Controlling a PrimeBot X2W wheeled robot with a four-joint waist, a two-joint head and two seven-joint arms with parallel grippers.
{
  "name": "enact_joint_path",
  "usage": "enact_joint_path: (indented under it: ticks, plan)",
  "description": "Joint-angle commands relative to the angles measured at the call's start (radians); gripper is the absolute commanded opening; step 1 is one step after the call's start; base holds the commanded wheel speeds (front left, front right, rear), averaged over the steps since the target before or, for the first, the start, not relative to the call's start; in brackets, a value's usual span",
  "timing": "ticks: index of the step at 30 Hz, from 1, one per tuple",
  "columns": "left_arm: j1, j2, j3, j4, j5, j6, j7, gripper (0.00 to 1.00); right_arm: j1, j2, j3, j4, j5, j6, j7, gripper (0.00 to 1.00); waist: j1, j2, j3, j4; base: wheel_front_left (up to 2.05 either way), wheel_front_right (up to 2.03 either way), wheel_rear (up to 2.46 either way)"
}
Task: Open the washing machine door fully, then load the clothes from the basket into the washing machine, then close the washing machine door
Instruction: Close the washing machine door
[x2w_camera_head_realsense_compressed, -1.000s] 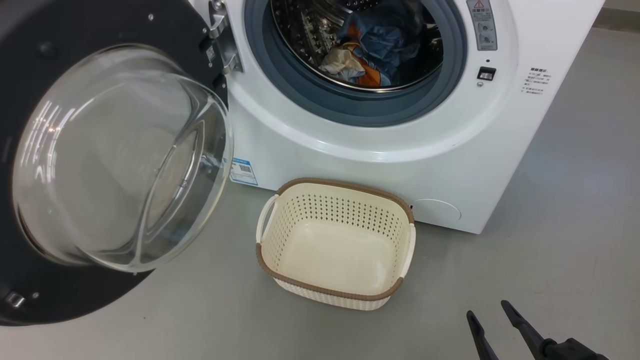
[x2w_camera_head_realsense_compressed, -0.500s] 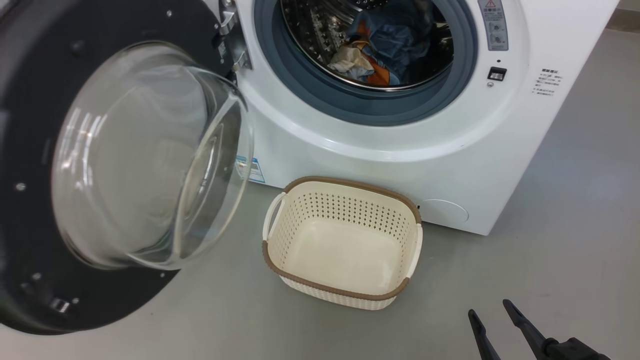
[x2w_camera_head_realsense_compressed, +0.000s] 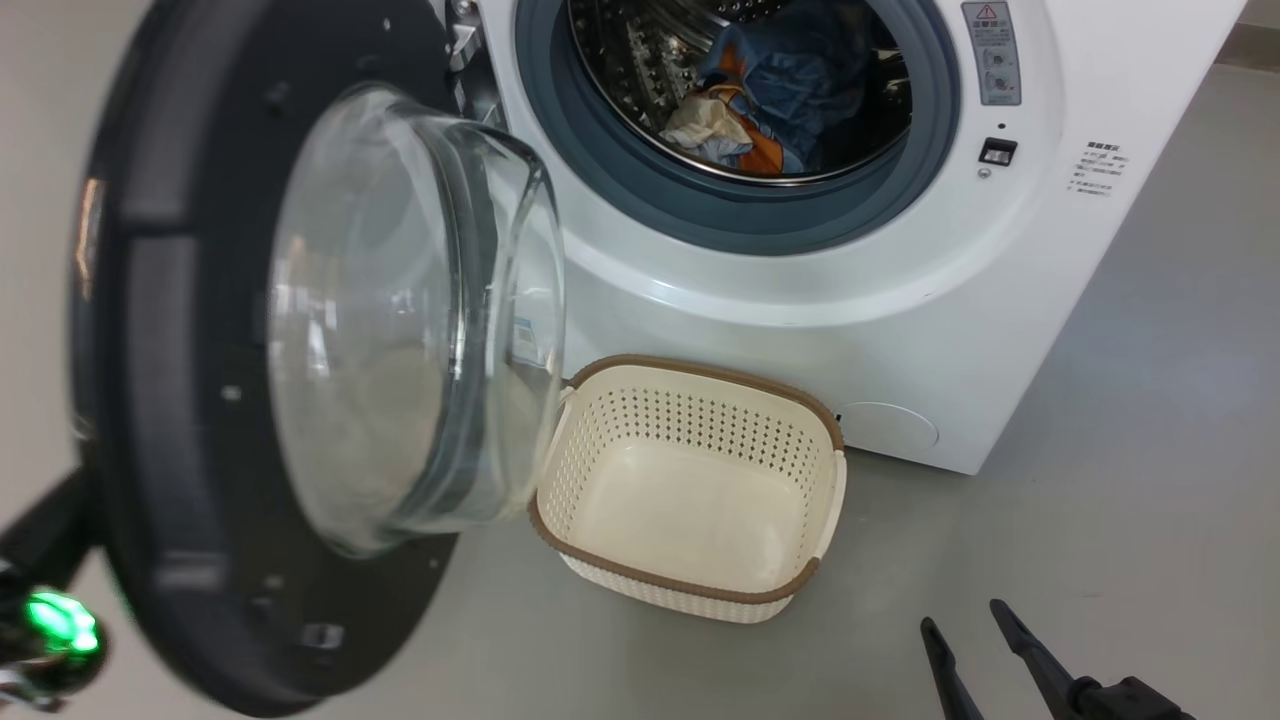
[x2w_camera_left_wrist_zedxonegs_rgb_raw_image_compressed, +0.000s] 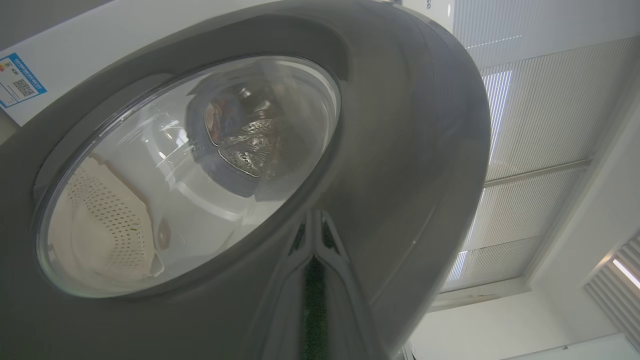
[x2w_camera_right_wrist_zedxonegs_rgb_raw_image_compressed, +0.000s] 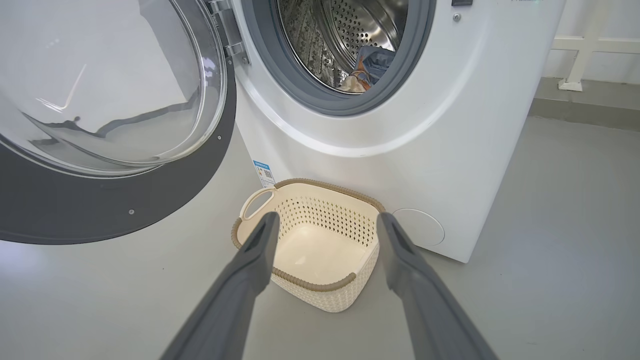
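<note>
The washing machine door (x2w_camera_head_realsense_compressed: 170, 400) stands about half open, its glass bowl (x2w_camera_head_realsense_compressed: 400, 320) facing the white washing machine (x2w_camera_head_realsense_compressed: 800, 330). The light blue and orange clothes (x2w_camera_head_realsense_compressed: 780, 90) lie inside the steel drum. The cream basket (x2w_camera_head_realsense_compressed: 700, 367) sits empty on the floor in front of the machine. My left gripper (x2w_camera_left_wrist_zedxonegs_rgb_raw_image_compressed: 314, 220) is shut, its tips pressed against the door's glossy black outer face (x2w_camera_left_wrist_zedxonegs_rgb_raw_image_compressed: 400, 150). My right gripper (x2w_camera_head_realsense_compressed: 960, 613) hangs open low at the right, apart from the basket; in the right wrist view its fingers (x2w_camera_right_wrist_zedxonegs_rgb_raw_image_compressed: 255, 260) frame the basket (x2w_camera_right_wrist_zedxonegs_rgb_raw_image_compressed: 320, 186).
My left arm, with a green light (x2w_camera_head_realsense_compressed: 50, 620), shows behind the door's lower edge. Grey floor (x2w_camera_head_realsense_compressed: 1100, 500) runs to the right of the machine. A blue label sticker (x2w_camera_right_wrist_zedxonegs_rgb_raw_image_compressed: 263, 172) sits low on the machine's front. A white frame (x2w_camera_right_wrist_zedxonegs_rgb_raw_image_compressed: 575, 50) stands against the far wall.
The door has swung to the right, toward the machine's opening, and now overlaps the basket's left handle. My left arm has come into sight at the lower left. The right gripper has hardly moved.
</note>
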Motion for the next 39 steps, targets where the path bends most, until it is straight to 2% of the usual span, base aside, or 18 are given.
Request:
enact_joint_path:
  ticks: [1, 9, 17, 28, 33, 39]
  plan:
    - [-0.002, 0.010, 0.001, -0.068, 0.002, -0.007, 0.020, 0.00, -0.027, 0.001, 0.023, -0.021, -0.002, 0.002, -0.005, 1.00, 0.0000, 0.0000, -0.004, -0.006, 0.00, 0.00, 0.00]
    - [0.030, -0.078, -0.120, -0.223, 0.091, 0.019, 0.000, 0.00, -0.052, 0.024, 0.037, -0.021, 0.001, 0.002, -0.005, 1.00, 0.0000, 0.0000, -0.008, -0.062, 0.00, 0.00, 0.00]
    - [-0.013, -0.130, -0.185, -0.265, 0.152, 0.049, -0.042, 0.00, -0.070, 0.037, 0.040, -0.019, 0.003, 0.002, -0.005, 1.00, 0.0000, 0.0000, -0.006, -0.183, 0.00, 0.00, 0.00]
    - [-0.113, -0.166, -0.223, -0.205, 0.218, 0.044, -0.126, 0.00, -0.087, 0.056, 0.039, -0.019, 0.008, 0.002, -0.005, 1.00, 0.0000, 0.0000, 0.013, -0.367, 0.00, 0.00, 0.00]
    - [-0.164, -0.182, -0.237, -0.151, 0.236, 0.031, -0.174, 0.00, -0.098, 0.061, 0.040, -0.017, 0.012, 0.002, -0.005, 1.00, 0.0000, 0.0000, 0.025, -0.417, 0.00, 0.00, 0.00]
    - [-0.258, -0.198, -0.260, -0.018, 0.277, 0.009, -0.272, 0.00, -0.112, 0.064, 0.045, -0.014, 0.011, 0.002, -0.005, 1.00, 0.0000, 0.0000, 0.038, -0.457, 0.00, 0.00, 0.00]
